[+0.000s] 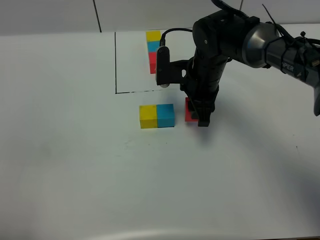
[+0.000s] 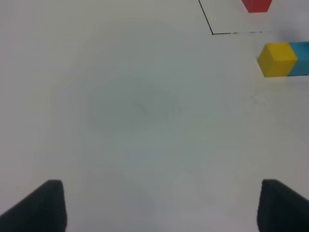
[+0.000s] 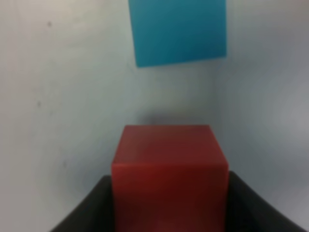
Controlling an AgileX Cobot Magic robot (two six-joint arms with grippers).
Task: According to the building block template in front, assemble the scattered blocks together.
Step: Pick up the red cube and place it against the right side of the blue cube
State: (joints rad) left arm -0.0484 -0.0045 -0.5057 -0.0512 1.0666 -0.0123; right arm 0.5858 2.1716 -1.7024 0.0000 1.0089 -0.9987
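Note:
The building block template [image 1: 153, 50], a yellow, cyan-blue and red row, lies at the back inside a thin black outline [image 1: 116, 65]. The loose yellow cube [image 1: 148, 116] and cyan-blue cube [image 1: 165, 115] sit joined on the table in front of the outline. The loose red cube [image 1: 189, 111] stands a small gap to the right of the cyan-blue one. My right gripper [image 1: 197, 117] is shut on the red cube [image 3: 169, 169], with the cyan-blue cube [image 3: 178, 31] just ahead. My left gripper [image 2: 159, 208] is open and empty, far from the yellow cube [image 2: 276, 59].
The white table [image 1: 75, 160] stretches wide to the left and front. The right arm [image 1: 215, 55] hangs over the outline's right part. The outline's corner [image 2: 211, 33] and the template's red end [image 2: 257, 5] show in the left wrist view.

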